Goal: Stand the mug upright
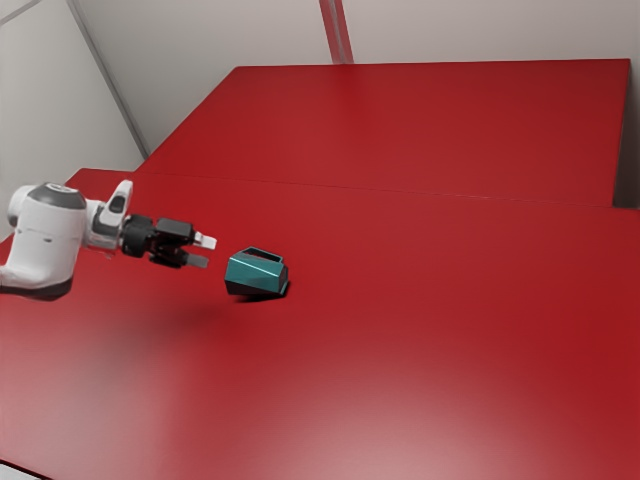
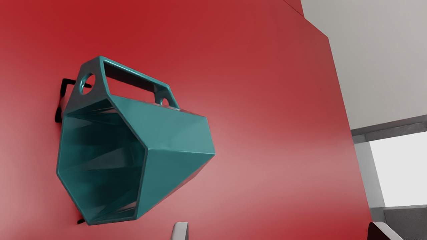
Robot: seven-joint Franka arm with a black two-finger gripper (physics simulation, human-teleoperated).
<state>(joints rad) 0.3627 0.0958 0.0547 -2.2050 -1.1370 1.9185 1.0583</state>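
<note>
My gripper (image 1: pixel 204 252) is at the exterior view's left, held level above the red table, its fingers apart with nothing between them. Just past the fingertips, toward the exterior view's right, a teal faceted mug (image 1: pixel 256 272) lies on its side. In the wrist view the mug (image 2: pixel 176 136) shows its open mouth and dark inside, with its angular handle along one side. The fingertips of the gripper (image 2: pixel 277 230) stand wide apart, and the mug is beyond them, not touched.
The red table (image 1: pixel 400 330) extends widely around the mug, with a second red surface (image 1: pixel 420 130) behind it. Pale walls (image 1: pixel 480 30) rise beyond. A bright opening (image 2: pixel 397 170) in a wall lies past the table's edge in the wrist view.
</note>
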